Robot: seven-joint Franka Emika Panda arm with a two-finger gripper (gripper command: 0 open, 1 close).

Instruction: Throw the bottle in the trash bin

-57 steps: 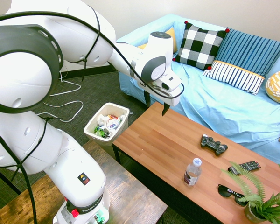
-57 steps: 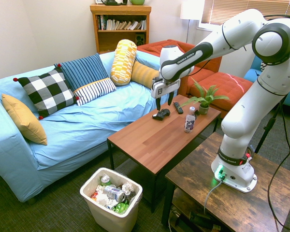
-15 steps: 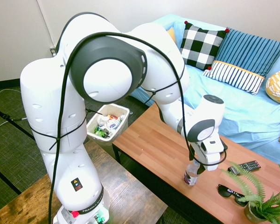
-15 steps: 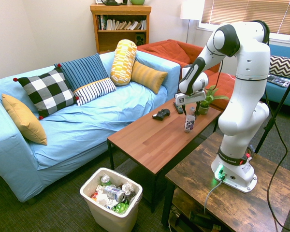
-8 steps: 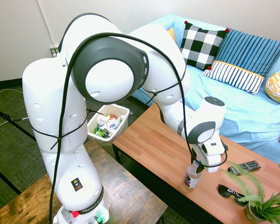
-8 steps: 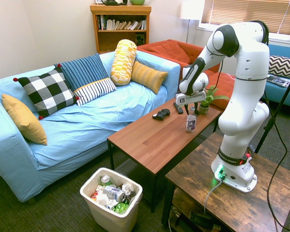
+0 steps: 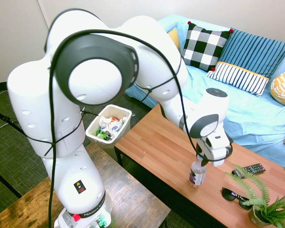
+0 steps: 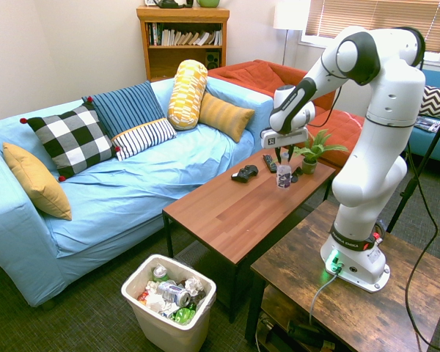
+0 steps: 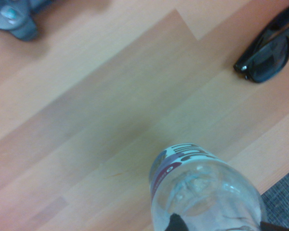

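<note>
One gripper [image 8: 284, 152] clamps the bottle [image 8: 283, 172] above the wooden coffee table [image 8: 227, 202] beside a blue sofa [image 8: 110, 191].

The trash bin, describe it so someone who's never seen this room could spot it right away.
Start at the long wooden coffee table in front of the blue sofa. On the carpet at the table's end stands the trash bin, a small white rectangular tub. It is the only container on the floor, filled with crumpled cans and wrappers.

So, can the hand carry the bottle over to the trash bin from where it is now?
Probably yes: the hand grips the bottle at its top, and the trash bin stands open on the floor beyond the table's far end.
</note>
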